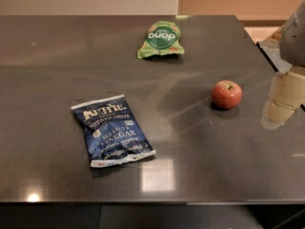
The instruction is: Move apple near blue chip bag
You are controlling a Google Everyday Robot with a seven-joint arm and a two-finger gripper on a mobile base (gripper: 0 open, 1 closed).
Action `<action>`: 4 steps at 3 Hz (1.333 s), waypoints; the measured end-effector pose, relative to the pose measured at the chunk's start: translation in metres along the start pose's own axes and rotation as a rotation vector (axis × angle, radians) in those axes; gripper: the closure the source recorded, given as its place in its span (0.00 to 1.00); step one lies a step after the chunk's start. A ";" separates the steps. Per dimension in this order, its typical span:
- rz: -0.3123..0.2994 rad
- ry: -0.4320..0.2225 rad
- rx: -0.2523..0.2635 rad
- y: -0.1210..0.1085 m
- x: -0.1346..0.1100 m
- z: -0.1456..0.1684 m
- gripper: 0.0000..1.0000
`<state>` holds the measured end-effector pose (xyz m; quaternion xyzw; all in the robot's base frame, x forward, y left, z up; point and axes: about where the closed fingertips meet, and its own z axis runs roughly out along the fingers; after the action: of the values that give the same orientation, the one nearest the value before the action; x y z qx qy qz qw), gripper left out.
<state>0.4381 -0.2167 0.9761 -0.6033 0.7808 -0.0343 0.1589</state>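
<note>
The apple [227, 94] is small, round and red, and sits upright on the dark table [57, 51] at the right of centre. The blue chip bag [112, 130] lies flat at the left front, dark navy with white "Kettle" lettering. They are well apart, about a bag's length or more. My gripper [281, 104] hangs at the right edge of the view, to the right of the apple and clear of it, with pale fingers pointing down. It holds nothing that I can see.
A smaller green snack bag [160, 39] lies at the back of the table, beyond the apple. The table's right edge [259, 46] runs close behind my gripper, and its front edge [143, 202] is near the bottom.
</note>
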 end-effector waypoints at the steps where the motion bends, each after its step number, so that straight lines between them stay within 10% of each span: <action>1: 0.000 0.000 0.000 0.000 0.000 0.000 0.00; 4: -0.016 -0.089 -0.044 -0.040 -0.007 0.059 0.00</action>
<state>0.4945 -0.2127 0.9311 -0.6136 0.7687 0.0084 0.1801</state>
